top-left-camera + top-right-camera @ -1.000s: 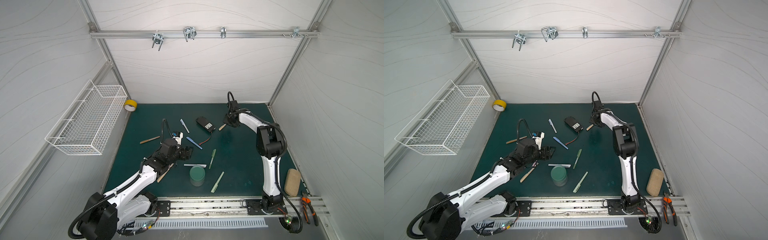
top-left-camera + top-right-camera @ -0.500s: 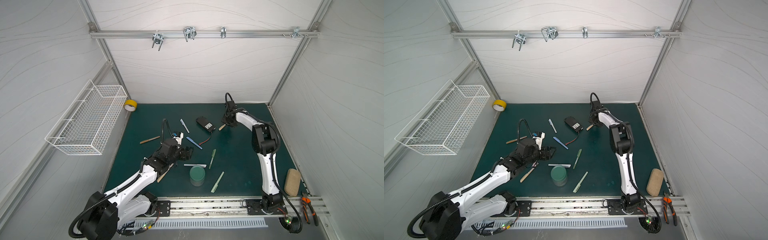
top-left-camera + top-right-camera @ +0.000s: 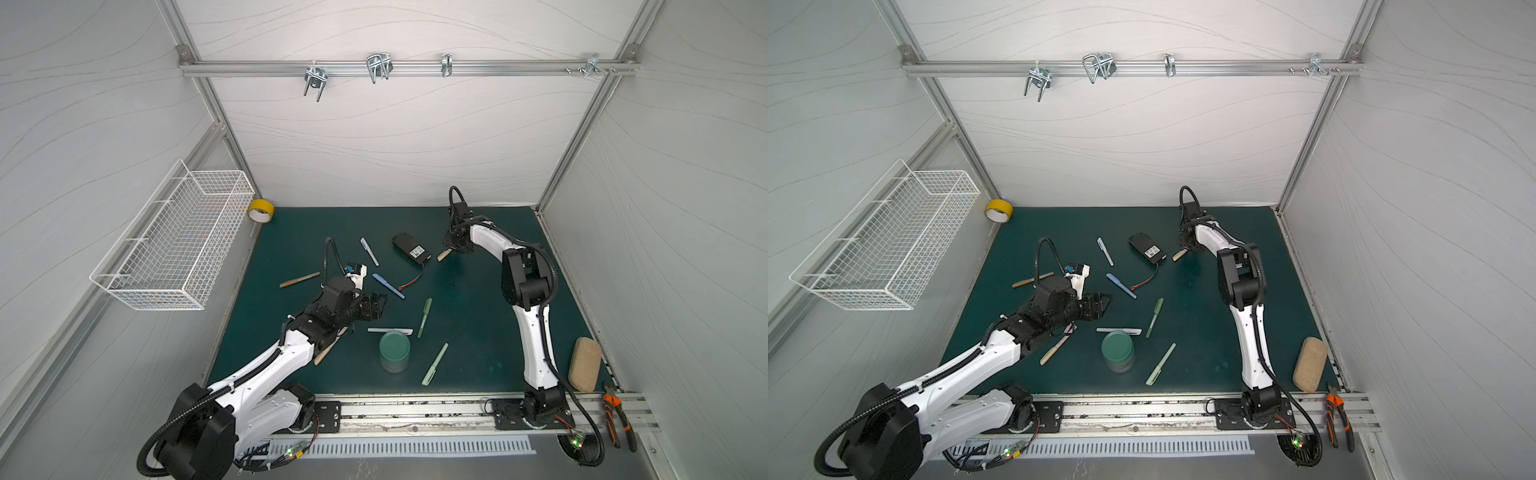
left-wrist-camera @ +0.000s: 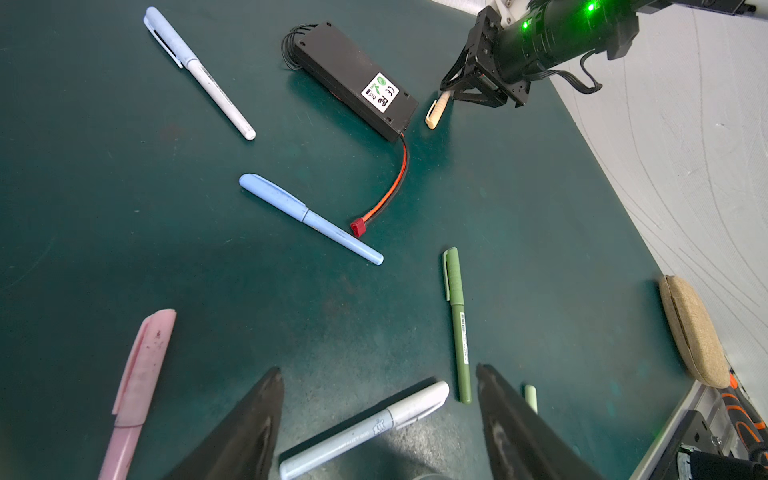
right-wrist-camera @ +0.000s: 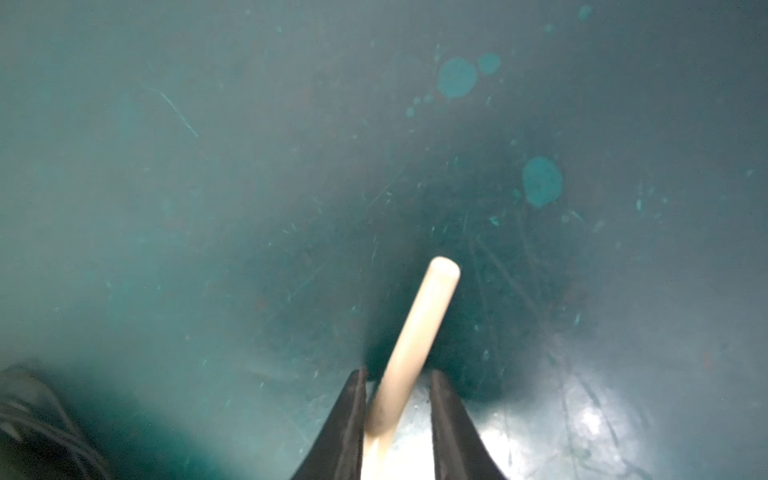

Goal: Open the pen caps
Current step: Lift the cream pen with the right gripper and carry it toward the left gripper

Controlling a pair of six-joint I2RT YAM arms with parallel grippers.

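Several capped pens lie on the green mat: a blue pen [image 3: 388,285], a dark green pen [image 3: 424,317], a white-bodied pen [image 3: 369,251], and a pink pen [image 4: 139,390]. At the back, my right gripper [image 3: 457,248] points down over a tan pen [image 5: 419,320], whose cap [image 4: 436,110] sticks out toward the battery pack. Its jaws stand narrow around the pen, one finger [image 5: 353,399] touching it and a slit at the other. My left gripper [image 4: 377,370] hovers open and empty above a pale blue-and-white pen [image 4: 365,428].
A black battery pack [image 3: 411,249] with a red wire lies beside the tan pen. A green round container [image 3: 394,351] stands front centre. Two tan pens [image 3: 299,279] [image 3: 326,353] lie near the left arm. Wire basket [image 3: 178,241], yellow tape [image 3: 260,210], sponge [image 3: 584,363] and pliers [image 3: 619,415] sit at the edges.
The right gripper's jaws have narrowed around the tan pen, and the right arm's elbow has swung slightly left. The left arm has hardly moved.
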